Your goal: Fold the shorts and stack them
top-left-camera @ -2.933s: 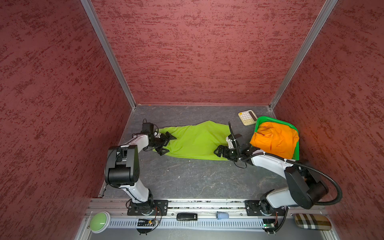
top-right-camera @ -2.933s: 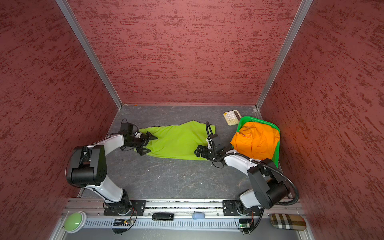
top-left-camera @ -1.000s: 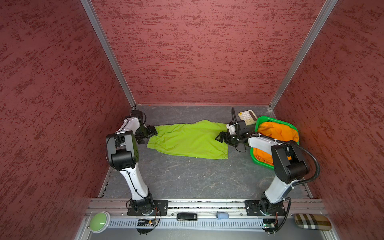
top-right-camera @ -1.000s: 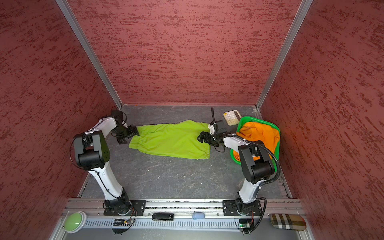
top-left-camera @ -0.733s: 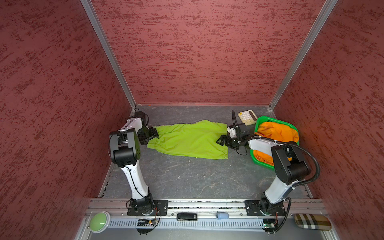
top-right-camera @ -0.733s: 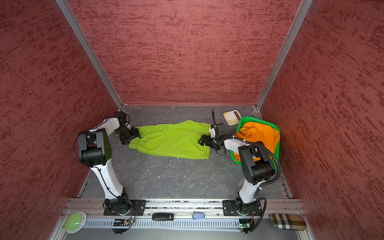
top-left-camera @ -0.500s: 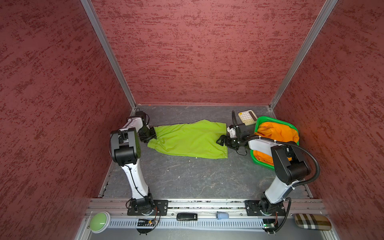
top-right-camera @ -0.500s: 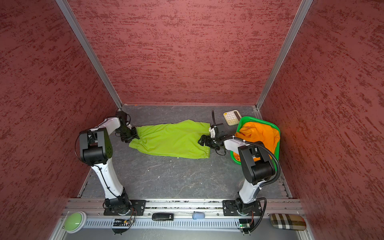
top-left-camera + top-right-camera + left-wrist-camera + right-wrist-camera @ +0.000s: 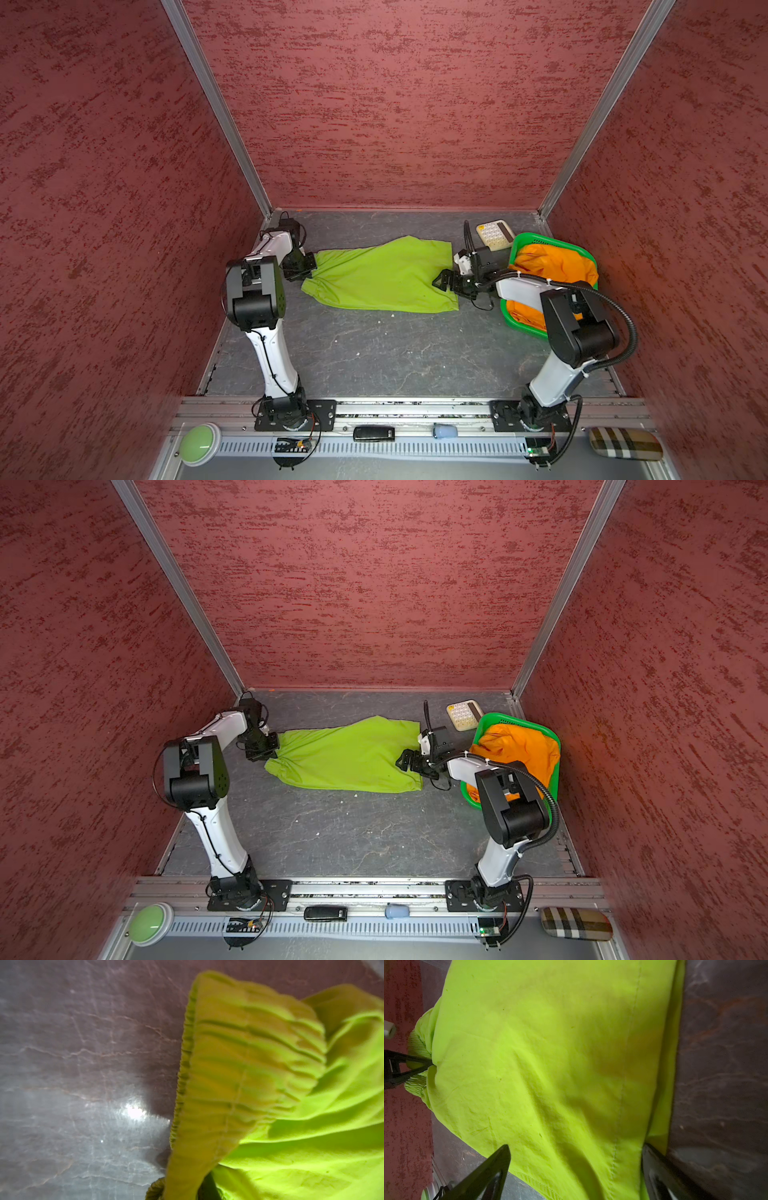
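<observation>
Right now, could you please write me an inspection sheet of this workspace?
Surface: dark grey table, a few white specks.
Job's things: green shorts flat mid-table; orange shorts in the basket; no other shorts seen.
Clutter: calculator beside the basket; button, patterned case on the front rail.
Grippers: left gripper shut on the green shorts' waistband; right gripper open at their hem.
Cables: black hose loops off the right arm.
Surroundings: red walls on three sides.

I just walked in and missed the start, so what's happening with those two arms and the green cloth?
The robot is working on the lime green shorts, spread flat on the table. The left gripper is shut on their waistband; the right gripper is open at the leg hems, fabric between its jaws, not yet gripped. The orange shorts lie in the green basket.
</observation>
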Robot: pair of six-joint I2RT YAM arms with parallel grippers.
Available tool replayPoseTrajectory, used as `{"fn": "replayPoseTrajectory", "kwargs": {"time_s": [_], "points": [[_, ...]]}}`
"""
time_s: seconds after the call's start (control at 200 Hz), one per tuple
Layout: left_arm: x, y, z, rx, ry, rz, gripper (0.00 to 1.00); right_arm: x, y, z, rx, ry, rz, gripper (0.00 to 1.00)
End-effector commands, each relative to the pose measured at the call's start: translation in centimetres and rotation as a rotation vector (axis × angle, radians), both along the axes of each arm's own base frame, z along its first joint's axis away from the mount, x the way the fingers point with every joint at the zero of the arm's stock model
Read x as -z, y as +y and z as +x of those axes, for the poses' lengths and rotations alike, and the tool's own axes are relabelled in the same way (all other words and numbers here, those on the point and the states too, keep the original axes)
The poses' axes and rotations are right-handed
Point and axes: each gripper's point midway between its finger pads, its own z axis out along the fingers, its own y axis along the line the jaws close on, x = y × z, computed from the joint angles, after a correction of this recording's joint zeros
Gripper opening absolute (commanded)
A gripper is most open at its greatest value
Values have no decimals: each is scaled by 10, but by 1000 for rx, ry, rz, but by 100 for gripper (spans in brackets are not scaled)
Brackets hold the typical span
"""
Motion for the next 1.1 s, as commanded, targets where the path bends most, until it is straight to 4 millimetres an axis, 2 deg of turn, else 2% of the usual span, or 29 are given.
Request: {"fn": "replayPoseTrajectory", "kwargs": {"time_s": [0.0,0.165,0.281,0.461,0.651,0.802,0.927,1.092], "points": [[-34,10,0,15,-23,98,0,-8,-2,14,19,-26,-15,99],[-68,15,3,75,4,278,0,-19,-18,26,68,-52,-120,99],[-89,12,7,138,23,408,0,-10,-27,32,91,-33,-192,99],[-123,-9,16,208,-18,507,0,6,-7,34,58,-10,-197,99],[-154,-56,23,284,-100,499,0,21,18,34,34,6,-194,99],[-159,-90,24,365,-102,524,0,27,32,34,26,13,-188,99],[-152,-119,24,440,-96,565,0,29,37,34,22,15,-186,99],[-141,-162,21,505,-106,527,0,29,38,33,22,18,-182,99]]}}
